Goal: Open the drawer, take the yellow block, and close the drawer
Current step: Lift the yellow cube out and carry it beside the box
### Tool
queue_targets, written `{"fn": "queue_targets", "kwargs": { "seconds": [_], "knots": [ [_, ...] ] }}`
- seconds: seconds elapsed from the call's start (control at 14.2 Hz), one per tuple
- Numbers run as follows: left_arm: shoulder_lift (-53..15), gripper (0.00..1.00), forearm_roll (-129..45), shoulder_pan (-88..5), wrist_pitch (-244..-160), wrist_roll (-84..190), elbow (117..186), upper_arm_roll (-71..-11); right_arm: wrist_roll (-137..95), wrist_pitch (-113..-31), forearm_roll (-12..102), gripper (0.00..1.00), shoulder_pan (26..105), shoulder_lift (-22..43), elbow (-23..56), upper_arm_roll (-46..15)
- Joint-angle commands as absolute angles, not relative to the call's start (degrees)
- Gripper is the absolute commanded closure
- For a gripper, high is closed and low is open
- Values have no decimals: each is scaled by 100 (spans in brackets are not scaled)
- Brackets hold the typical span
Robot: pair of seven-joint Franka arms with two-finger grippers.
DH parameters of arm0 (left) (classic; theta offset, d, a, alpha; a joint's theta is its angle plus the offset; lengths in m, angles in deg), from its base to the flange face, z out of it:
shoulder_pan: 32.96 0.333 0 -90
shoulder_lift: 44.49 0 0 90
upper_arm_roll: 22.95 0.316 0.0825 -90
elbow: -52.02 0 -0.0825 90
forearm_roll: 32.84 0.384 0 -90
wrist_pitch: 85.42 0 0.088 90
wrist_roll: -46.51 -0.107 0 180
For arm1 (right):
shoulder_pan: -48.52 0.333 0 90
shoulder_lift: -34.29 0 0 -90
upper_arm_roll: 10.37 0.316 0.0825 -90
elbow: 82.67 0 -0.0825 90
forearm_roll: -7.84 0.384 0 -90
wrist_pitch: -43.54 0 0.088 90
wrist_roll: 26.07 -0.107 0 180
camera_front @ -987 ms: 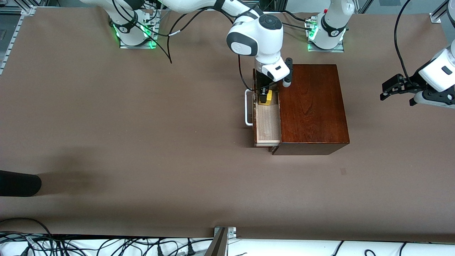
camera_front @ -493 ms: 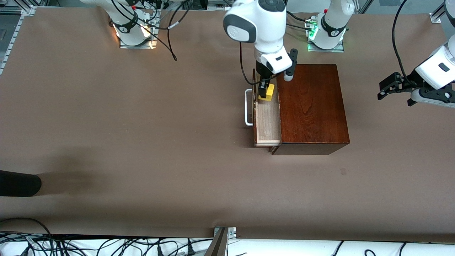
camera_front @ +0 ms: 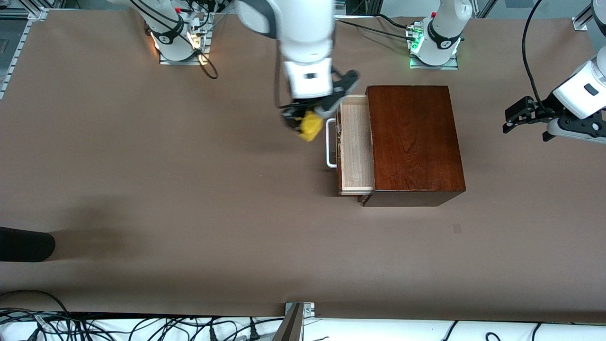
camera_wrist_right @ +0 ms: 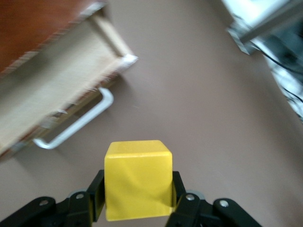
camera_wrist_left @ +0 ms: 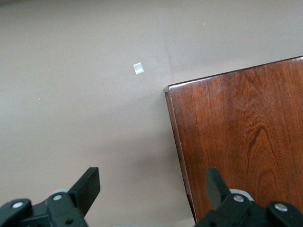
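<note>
My right gripper is shut on the yellow block and holds it in the air over bare table beside the drawer's white handle. In the right wrist view the yellow block sits between the fingers, with the handle past it. The drawer of the dark wooden box stands pulled open, its pale inside bare. My left gripper is open and empty, waiting in the air off the box toward the left arm's end of the table; its wrist view shows the box top.
A dark rounded object lies at the table's edge toward the right arm's end. Cables run along the table's nearest edge. A small pale mark lies on the table nearer the front camera than the box.
My right gripper has lifted the yellow block out of the drawer and carried it past the handle to over bare table. The left arm has hardly moved.
</note>
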State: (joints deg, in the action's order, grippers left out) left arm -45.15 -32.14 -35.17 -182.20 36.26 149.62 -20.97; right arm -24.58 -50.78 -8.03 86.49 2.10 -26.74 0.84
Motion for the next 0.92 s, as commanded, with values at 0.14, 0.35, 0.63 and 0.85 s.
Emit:
{"fn": "queue_targets", "kwargs": {
  "seconds": [0.14,0.35,0.63,0.85],
  "knots": [
    [-4502,0,-3214,-3525,-18096,3684,14861,-2111,-2466,-4760,262,100,7176,1228,-1689,97],
    [-4484,0,-3214,-3533,-18087,3684,14853,-2119,-2396,-4978,599,100,6287,1976,-282,88],
    [-4484,0,-3214,-3525,-18061,3684,14853,-2119,-2414,-6146,617,100,5468,2865,1827,97],
    [-4502,0,-3214,-3533,-18052,3693,14844,-2128,-2484,-6709,591,100,5160,2919,2672,79]
  ]
}}
